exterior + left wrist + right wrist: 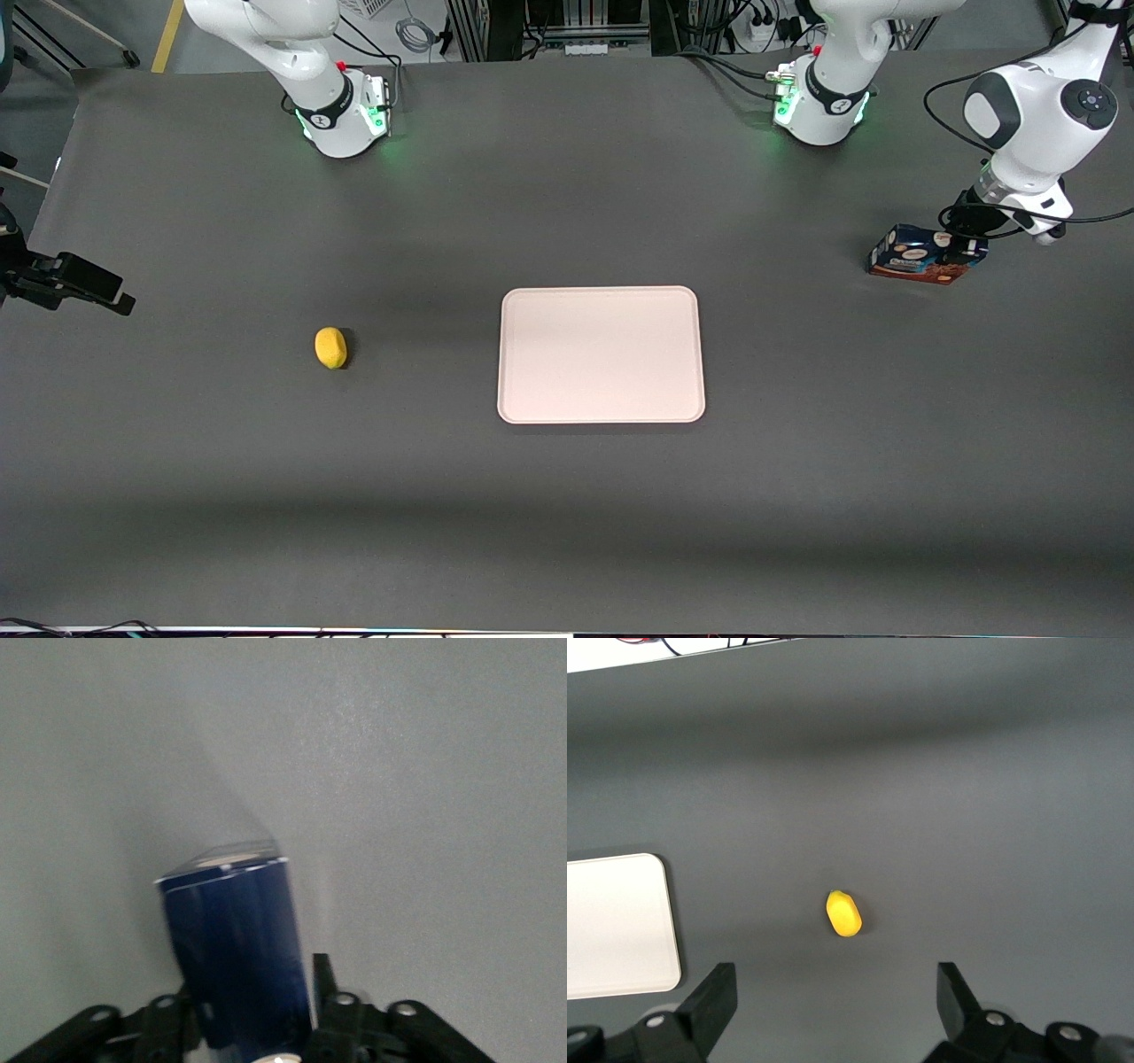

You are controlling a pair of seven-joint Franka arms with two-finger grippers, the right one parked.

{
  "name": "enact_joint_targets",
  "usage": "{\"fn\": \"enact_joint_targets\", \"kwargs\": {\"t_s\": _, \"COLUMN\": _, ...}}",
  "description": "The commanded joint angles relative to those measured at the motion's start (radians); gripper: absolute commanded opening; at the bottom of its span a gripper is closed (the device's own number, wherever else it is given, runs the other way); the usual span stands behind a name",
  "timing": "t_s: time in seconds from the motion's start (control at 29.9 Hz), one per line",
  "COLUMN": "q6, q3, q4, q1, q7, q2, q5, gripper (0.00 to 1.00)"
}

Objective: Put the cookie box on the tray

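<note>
The cookie box (pixel 917 252), a slim dark navy carton with cookie pictures and a red-brown edge, is at the working arm's end of the table, with a shadow under its nearer edge. My left gripper (pixel 964 245) is at the end of the box nearest the arm. In the left wrist view the box (pixel 235 948) sits between the two fingers of the gripper (pixel 257 997), which press on its sides. The pale pinkish-white tray (pixel 602 354) lies flat mid-table, well apart from the box toward the parked arm's end, and holds nothing. Its edge also shows in the right wrist view (pixel 616 921).
A small yellow lemon-like object (pixel 330 347) lies on the dark grey table past the tray, toward the parked arm's end; it also shows in the right wrist view (pixel 844 913). A black clamp (pixel 71 282) sticks in at that end's table edge.
</note>
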State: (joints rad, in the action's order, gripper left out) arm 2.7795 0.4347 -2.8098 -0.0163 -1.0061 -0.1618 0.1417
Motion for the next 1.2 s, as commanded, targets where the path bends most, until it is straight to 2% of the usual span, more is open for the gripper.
{"fn": "enact_joint_targets", "kwargs": {"t_s": 0.0, "q6": -0.119, "q3": -0.033, "q4": 0.048, "q1": -0.007, "q7": -0.060, "q2": -0.076, "q5": 0.015, "gripper": 0.00}}
{"fn": "enact_joint_targets", "kwargs": {"t_s": 0.17, "q6": -0.366, "q3": -0.154, "q4": 0.203, "q1": -0.011, "q7": -0.115, "q2": -0.096, "q5": 0.013, "gripper": 0.00}}
{"fn": "enact_joint_targets", "kwargs": {"t_s": 0.37, "q6": -0.564, "q3": -0.316, "q4": 0.410, "q1": -0.025, "q7": -0.121, "q2": -0.076, "q5": -0.005, "gripper": 0.00}}
{"fn": "enact_joint_targets", "kwargs": {"t_s": 0.64, "q6": -0.744, "q3": -0.511, "q4": 0.690, "q1": -0.048, "q7": -0.080, "q2": 0.074, "q5": -0.046, "gripper": 0.00}}
{"fn": "enact_joint_targets", "kwargs": {"t_s": 0.77, "q6": -0.802, "q3": -0.582, "q4": 0.834, "q1": -0.079, "q7": -0.010, "q2": 0.188, "q5": -0.099, "gripper": 0.00}}
{"fn": "enact_joint_targets", "kwargs": {"t_s": 0.97, "q6": -0.899, "q3": -0.610, "q4": 1.022, "q1": -0.137, "q7": 0.162, "q2": 0.335, "q5": -0.151, "gripper": 0.00}}
{"fn": "enact_joint_targets", "kwargs": {"t_s": 1.17, "q6": -0.913, "q3": -0.610, "q4": 1.108, "q1": -0.205, "q7": 0.313, "q2": 0.452, "q5": -0.188, "gripper": 0.00}}
